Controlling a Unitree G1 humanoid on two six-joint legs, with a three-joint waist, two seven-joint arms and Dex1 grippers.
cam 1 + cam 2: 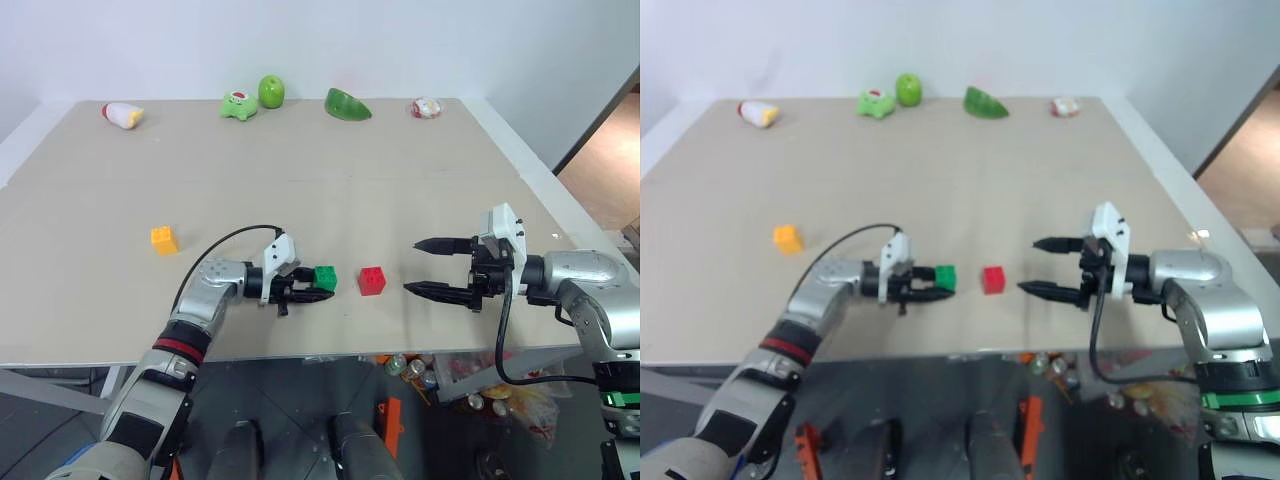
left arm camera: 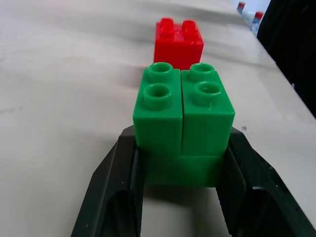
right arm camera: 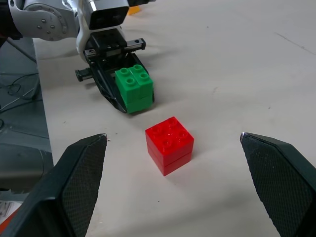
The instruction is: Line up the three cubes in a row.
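Near the table's front edge my left gripper (image 1: 312,288) is shut on the green cube (image 1: 325,278), which sits at table level a short gap left of the red cube (image 1: 372,280). The left wrist view has the green cube (image 2: 182,118) clamped between both black fingers, with the red cube (image 2: 177,42) just beyond it. My right gripper (image 1: 432,266) is open to the right of the red cube, a clear gap between them; in its wrist view the red cube (image 3: 169,144) lies between its spread fingertips. The yellow cube (image 1: 164,239) stands alone far to the left.
Toys line the far edge of the table (image 1: 400,190): a white and red one (image 1: 122,115), a green frog (image 1: 239,104), a green apple (image 1: 271,91), a green wedge (image 1: 347,104) and a small white toy (image 1: 426,107). Clutter lies on the floor below the front edge (image 1: 470,385).
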